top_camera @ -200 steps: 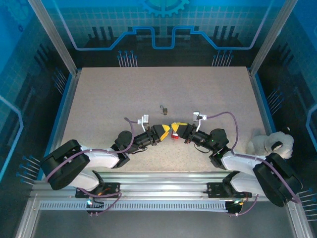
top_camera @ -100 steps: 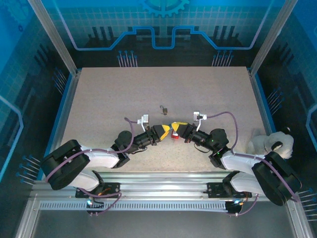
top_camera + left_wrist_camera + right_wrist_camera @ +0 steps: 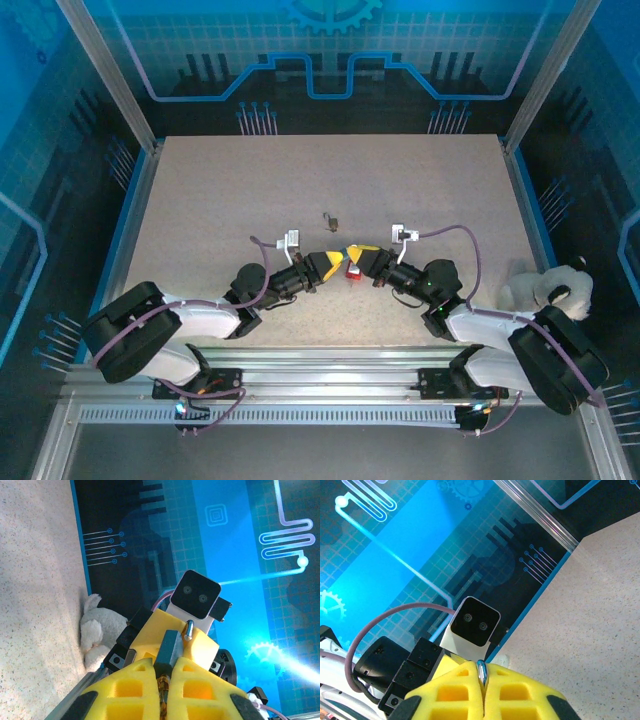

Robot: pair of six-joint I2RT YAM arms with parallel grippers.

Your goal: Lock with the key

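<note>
Key (image 3: 167, 649) is pinched in left end effector (image 3: 165, 669). L wrist cam shows the brassy key betw closed yellow fingers (image 3: 135, 682), w/ a teal-grey padlock body just beyond their tips; blade not readable. Right end effector (image 3: 484, 681) is closed too, w/ a curved silver shackle (image 3: 481, 672) nipped betw its ribbed, cut-out yellow pads (image 3: 452, 692). Top cam adds layout: both end effectors meet tip to tip mid counter (image 3: 220, 200), and the red padlock (image 3: 353, 273), boxy body, sits just beside R tips on the near side. Key too small to make out there. Small brass-coloured padlock (image 3: 332, 220) lies apart, farther back on the speckled beige surface. White fluffy plush toy (image 3: 545, 287) sits at counter's R edge; L wrist cam catches it against the dark wall.
</note>
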